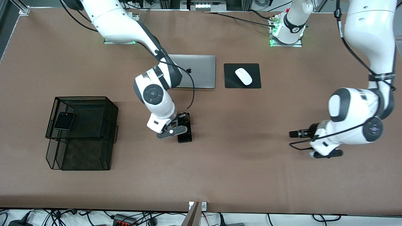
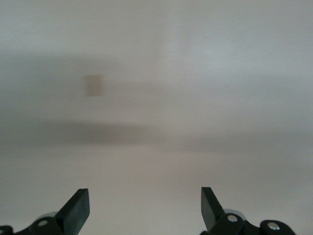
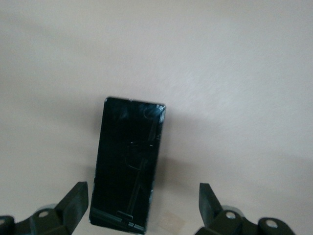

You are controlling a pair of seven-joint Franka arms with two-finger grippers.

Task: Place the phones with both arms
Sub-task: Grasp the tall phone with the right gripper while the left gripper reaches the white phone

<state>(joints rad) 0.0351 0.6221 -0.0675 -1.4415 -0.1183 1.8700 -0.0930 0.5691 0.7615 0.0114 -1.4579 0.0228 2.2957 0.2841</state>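
A long black phone (image 1: 185,137) (image 3: 128,164) lies flat on the brown table, nearer the front camera than the laptop. My right gripper (image 1: 182,124) (image 3: 143,197) hangs just over it, open. The phone sits below the fingers (image 3: 77,201), not yet between them, and nothing is gripped. A squarish black phone (image 1: 64,121) rests in the upper tier of the black wire basket (image 1: 80,98). My left gripper (image 1: 293,134) (image 2: 145,200) hovers open over bare table toward the left arm's end, with nothing between its fingers.
The two-tier wire basket stands toward the right arm's end of the table. A closed silver laptop (image 1: 202,75) and a white mouse (image 1: 243,76) on a black pad (image 1: 230,83) lie near the arms' bases.
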